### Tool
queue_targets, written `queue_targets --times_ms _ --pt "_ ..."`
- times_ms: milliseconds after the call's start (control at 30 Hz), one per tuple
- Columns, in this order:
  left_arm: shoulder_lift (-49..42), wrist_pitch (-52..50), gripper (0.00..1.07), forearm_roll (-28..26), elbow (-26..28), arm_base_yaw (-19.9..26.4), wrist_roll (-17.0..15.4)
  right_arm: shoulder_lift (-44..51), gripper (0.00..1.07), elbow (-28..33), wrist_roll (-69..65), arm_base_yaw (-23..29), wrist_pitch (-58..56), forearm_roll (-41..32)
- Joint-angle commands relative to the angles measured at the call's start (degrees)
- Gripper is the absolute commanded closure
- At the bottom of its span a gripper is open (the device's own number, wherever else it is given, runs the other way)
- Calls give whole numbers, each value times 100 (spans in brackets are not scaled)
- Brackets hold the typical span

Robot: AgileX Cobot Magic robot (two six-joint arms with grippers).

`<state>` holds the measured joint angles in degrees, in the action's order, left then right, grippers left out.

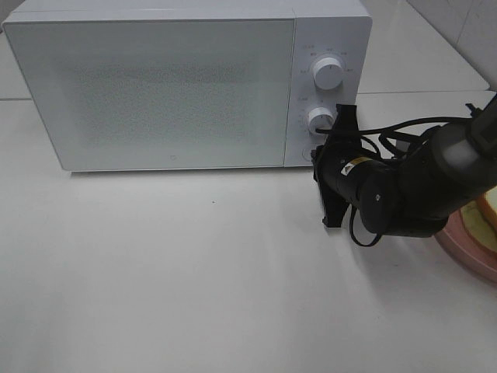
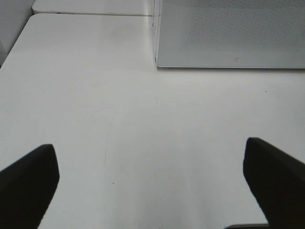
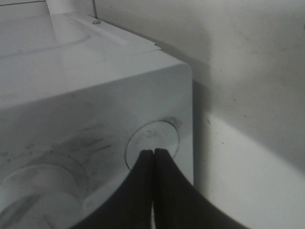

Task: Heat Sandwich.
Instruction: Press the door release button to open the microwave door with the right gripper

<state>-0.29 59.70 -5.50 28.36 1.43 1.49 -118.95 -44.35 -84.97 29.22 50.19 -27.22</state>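
Note:
The sandwich (image 1: 490, 208) shows as a corner of white bread with tan crust on the pink plate (image 1: 464, 247) at the far right, mostly hidden by my right arm. The white microwave (image 1: 155, 85) stands at the back with its door closed. My right gripper (image 1: 316, 155) is shut, and its tips (image 3: 154, 151) touch the round button (image 3: 153, 138) at the bottom of the microwave's control panel. My left gripper (image 2: 148, 143) is open and empty over the white table, with the microwave's front corner (image 2: 228, 33) ahead of it. It is out of the exterior view.
Two round knobs (image 1: 328, 74) (image 1: 320, 119) sit on the control panel above the button. The white table (image 1: 171, 272) runs in front of the microwave. A second table surface (image 1: 419, 47) lies behind at the right.

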Motion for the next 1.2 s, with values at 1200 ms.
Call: queue_targets --times_ms 1200 --pt "-120 -34 3 11 -11 -34 -17 -189 107 -498 441 -189 321 -11"
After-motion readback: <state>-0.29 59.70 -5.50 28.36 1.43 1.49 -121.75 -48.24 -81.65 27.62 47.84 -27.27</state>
